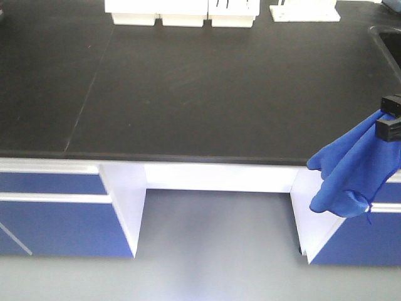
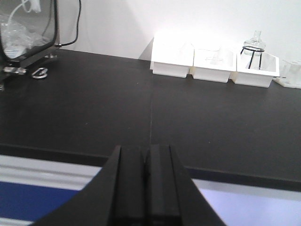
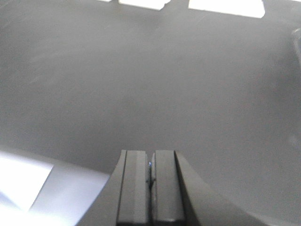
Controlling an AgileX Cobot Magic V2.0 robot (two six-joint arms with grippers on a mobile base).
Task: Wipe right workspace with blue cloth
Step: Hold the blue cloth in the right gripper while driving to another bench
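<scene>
The left end effector [image 2: 146, 188] hovers at the front edge of the black surface [image 1: 207, 94]. Its pads are pressed flat together with nothing between them, in line with the seam [image 1: 89, 94] crossing the top. At the back stand three white bins [image 2: 214, 63]; the rightmost holds a glass bottle [image 2: 254, 44]. Any labelling is too washed out to read. At the far right, the right end effector [image 1: 388, 117] is clamped narrow on the blue cloth [image 1: 354, 169]. The cloth hangs bunched past the surface's front edge, before the blue-fronted cabinet [image 1: 366, 244].
</scene>
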